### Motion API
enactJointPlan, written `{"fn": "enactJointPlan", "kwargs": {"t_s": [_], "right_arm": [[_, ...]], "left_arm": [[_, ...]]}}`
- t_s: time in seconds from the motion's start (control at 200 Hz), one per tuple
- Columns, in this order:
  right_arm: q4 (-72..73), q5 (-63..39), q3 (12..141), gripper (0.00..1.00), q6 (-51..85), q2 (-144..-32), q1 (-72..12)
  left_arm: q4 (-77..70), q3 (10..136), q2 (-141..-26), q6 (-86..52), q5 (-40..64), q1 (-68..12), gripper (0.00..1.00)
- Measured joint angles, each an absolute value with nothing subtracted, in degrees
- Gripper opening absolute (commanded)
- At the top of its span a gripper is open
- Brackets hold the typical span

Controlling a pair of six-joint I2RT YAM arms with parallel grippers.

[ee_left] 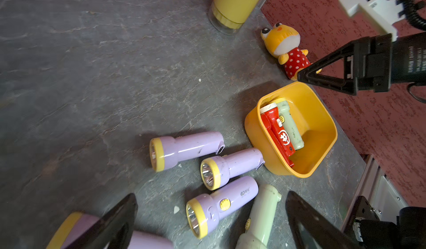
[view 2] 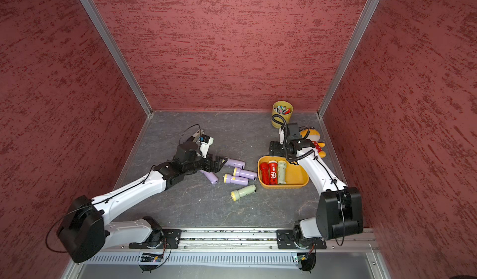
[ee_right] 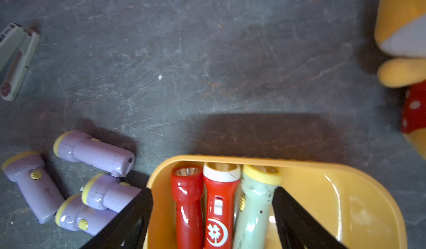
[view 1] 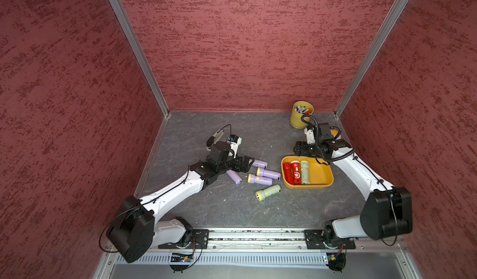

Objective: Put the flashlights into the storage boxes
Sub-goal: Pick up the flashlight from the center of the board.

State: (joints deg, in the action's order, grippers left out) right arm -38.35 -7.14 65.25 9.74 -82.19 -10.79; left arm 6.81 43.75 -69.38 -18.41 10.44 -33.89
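Note:
The orange-yellow storage box (view 1: 322, 174) holds two red flashlights (view 1: 291, 173) and a pale green one (view 1: 305, 173), side by side. My right gripper (view 1: 299, 150) hangs over the box's far edge, open. In the right wrist view its fingers (ee_right: 136, 213) straddle those three flashlights. Several lilac flashlights (view 1: 259, 179) and a pale green flashlight (view 1: 268, 192) lie loose on the table left of the box. My left gripper (view 1: 248, 161) is open above that cluster, with nothing between its fingers (ee_left: 119, 218).
A round yellow cup of pens (view 1: 302, 113) stands at the back right. An orange plush toy (view 2: 313, 141) lies behind the right arm by the right wall. A grey-white stapler-shaped device (ee_right: 13, 61) sits behind the left gripper. Red walls close three sides.

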Motion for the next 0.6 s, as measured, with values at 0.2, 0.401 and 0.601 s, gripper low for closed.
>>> {"fn": "enactJointPlan", "kwargs": {"t_s": [0.2,0.401,0.601], "right_arm": [[-41.04,-4.23,76.86,0.77,8.80,-90.32,-20.86],[-43.64,-3.62,84.03,0.73,12.08,-97.47,-31.62],[-45.04,-3.01,91.48,0.69,18.70,-104.20,-41.17]], "left_arm": [[15.07,40.69,-59.07,-22.33,9.80,-27.31,1.00],[25.85,39.05,-48.03,-26.28,9.78,-20.60,1.00],[38.48,39.05,-42.41,-30.28,9.52,-16.01,1.00]]}}
